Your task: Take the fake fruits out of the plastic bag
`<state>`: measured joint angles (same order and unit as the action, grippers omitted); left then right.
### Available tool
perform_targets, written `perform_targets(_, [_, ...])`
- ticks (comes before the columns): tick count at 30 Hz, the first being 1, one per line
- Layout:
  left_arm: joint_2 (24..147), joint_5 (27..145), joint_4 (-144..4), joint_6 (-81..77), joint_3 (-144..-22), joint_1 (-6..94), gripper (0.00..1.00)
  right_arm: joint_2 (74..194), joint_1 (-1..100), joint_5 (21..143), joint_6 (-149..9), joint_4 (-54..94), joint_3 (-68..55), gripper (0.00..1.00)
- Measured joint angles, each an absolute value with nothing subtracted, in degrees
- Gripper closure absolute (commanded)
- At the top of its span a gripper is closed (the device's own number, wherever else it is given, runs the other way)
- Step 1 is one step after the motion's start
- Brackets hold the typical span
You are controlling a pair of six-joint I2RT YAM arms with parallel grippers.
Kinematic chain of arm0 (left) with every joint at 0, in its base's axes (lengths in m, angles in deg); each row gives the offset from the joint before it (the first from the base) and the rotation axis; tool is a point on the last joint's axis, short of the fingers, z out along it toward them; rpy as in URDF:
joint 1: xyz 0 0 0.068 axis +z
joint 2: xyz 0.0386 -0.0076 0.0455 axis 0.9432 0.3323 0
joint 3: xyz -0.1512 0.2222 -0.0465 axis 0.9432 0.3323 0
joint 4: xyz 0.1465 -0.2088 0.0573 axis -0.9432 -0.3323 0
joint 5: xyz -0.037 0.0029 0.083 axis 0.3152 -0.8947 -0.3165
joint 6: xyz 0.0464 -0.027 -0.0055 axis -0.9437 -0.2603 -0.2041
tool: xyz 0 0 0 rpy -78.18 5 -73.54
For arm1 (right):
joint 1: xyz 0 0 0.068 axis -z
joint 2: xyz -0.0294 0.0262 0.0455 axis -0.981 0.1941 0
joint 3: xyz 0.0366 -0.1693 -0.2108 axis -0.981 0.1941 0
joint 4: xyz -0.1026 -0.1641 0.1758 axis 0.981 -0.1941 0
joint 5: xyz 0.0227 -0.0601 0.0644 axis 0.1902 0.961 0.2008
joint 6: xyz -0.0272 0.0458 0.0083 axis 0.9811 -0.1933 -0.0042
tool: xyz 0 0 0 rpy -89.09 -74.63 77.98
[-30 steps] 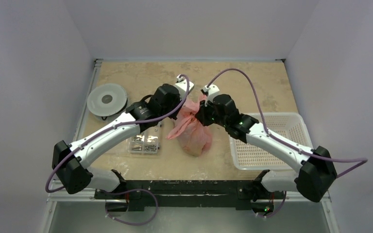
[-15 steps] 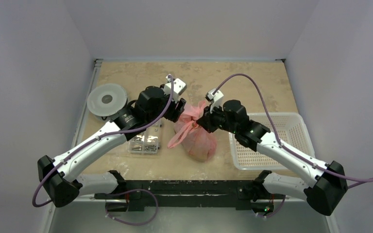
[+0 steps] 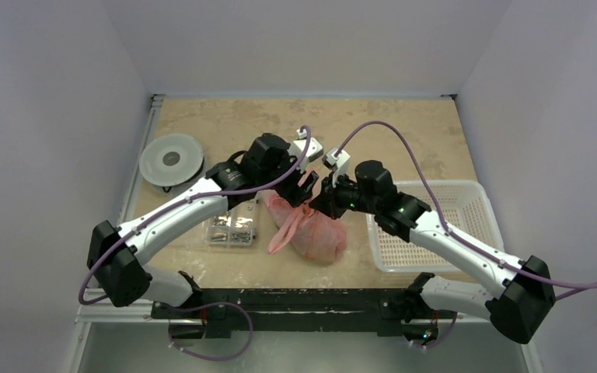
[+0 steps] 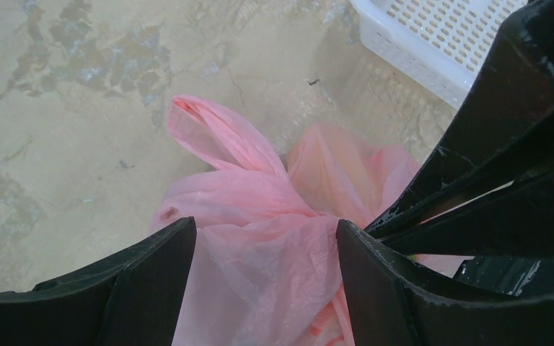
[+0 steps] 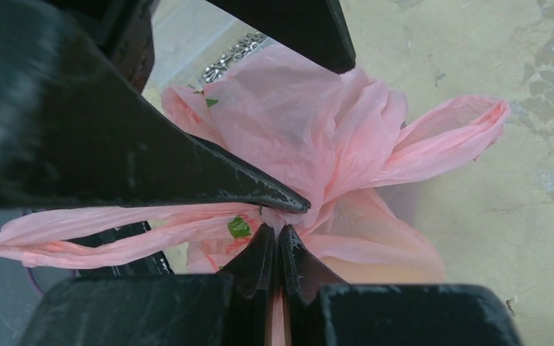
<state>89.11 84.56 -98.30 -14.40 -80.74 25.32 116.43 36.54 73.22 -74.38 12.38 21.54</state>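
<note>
My left gripper [image 4: 267, 241] has let go and swung back over the plastic bag [image 3: 320, 233] at centre frame, jaws now spread astride its bunched neck. My right gripper [image 5: 279, 244] pinches that neck. The fake fruits stay hidden inside, so the bag still needs opening.

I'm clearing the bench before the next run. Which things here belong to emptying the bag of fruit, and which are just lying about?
Job: pink bag with green print on it; right gripper, jaws shut on the bag; left gripper, jaws open over it.
Lying about: white basket; clear box of metal parts; grey round disc.
</note>
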Motion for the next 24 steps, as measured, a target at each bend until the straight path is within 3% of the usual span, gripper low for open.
perform_targets(4, [91.18,86.85,-99.83,-14.73,-81.7,25.29,0.32,116.37,36.48,73.39,-74.6,11.37,21.56,1.0])
perform_targets(9, [91.23,87.11,-100.2,-14.99,-82.56,25.14,0.58,115.71,36.46,75.43,-75.4,11.48,21.56,1.0])
perform_targets(20, [91.2,86.3,-100.53,-15.21,-83.32,24.75,0.92,111.52,36.44,81.2,-77.15,11.48,22.13,1.0])
perform_targets(21, [91.18,86.33,-100.53,-15.36,-83.32,24.75,1.0,111.01,36.44,81.79,-77.31,11.48,22.22,1.0])
perform_targets(24, [91.07,86.0,-100.51,-15.84,-83.32,24.75,1.0,109.92,36.44,84.21,-77.7,11.53,22.35,1.0])
